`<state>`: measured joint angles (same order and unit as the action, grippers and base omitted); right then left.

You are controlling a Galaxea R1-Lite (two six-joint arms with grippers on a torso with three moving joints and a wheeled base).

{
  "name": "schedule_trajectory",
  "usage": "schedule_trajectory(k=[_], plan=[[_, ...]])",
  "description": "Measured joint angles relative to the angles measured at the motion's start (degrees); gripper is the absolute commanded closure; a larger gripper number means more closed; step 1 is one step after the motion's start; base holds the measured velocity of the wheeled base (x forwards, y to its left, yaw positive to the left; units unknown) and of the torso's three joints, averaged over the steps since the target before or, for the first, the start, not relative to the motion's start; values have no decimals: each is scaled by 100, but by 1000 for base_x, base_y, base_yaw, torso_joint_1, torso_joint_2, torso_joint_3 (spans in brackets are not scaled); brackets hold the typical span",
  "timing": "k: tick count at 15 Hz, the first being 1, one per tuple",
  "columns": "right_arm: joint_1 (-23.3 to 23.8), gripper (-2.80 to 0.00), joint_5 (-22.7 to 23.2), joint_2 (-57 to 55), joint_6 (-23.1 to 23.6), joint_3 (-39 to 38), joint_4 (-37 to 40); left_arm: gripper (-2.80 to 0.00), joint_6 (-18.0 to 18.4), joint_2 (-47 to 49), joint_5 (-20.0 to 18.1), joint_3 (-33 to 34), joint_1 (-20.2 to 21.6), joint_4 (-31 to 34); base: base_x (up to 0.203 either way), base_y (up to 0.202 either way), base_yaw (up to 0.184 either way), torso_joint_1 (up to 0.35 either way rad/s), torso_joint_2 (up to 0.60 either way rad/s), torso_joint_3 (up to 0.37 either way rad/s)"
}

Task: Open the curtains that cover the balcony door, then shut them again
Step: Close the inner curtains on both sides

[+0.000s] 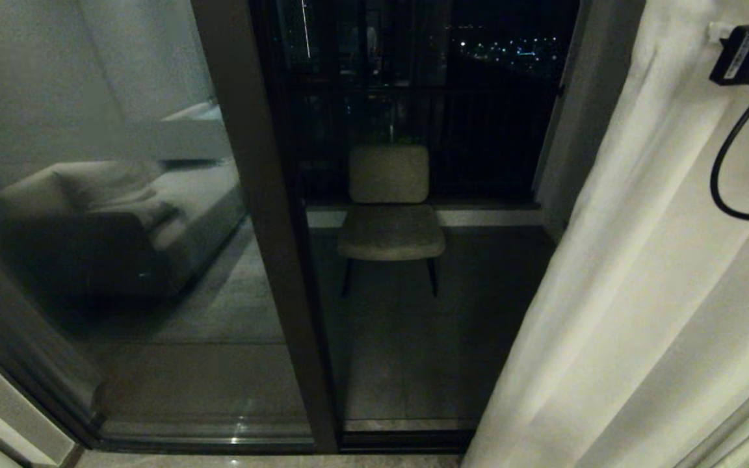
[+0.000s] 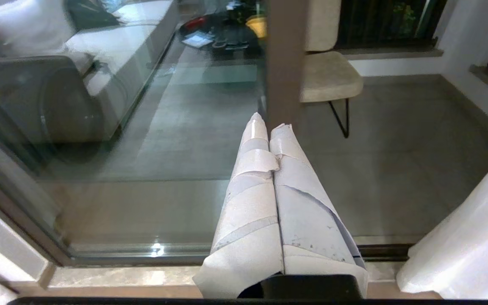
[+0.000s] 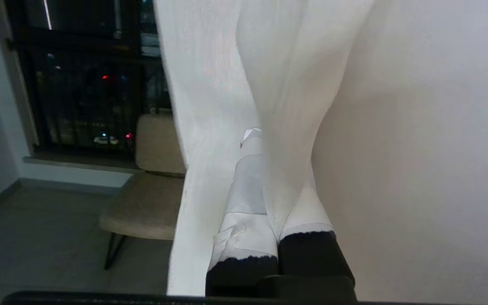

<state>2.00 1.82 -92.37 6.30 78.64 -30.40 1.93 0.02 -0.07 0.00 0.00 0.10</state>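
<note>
Right gripper (image 3: pixel 269 190) of mine is clamped on a fold of the curtains (image 1: pixel 641 292), bunched right of the balcony door (image 1: pixel 264 227), ready to draw them. Left gripper (image 2: pixel 269 140), closed and empty, hangs before the door.

place: home, living room | signs: sofa (image 2: pixel 100 55) reflected in balcony door (image 1: pixel 264 227); curtains (image 1: pixel 660 292); balcony chair (image 1: pixel 391 214)

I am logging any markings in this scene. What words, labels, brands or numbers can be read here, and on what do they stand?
None can be read.
A white label on the black camera housing beside the curtain: too small and blurred to read.
</note>
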Motion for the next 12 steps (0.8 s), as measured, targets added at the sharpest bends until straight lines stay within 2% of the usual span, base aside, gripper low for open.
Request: schedule_trajectory(k=[12], plan=[[1,0,-2,-35,-4,22,-16,0,7,0,-2,0,0,0,0,192,0,3,1,3]])
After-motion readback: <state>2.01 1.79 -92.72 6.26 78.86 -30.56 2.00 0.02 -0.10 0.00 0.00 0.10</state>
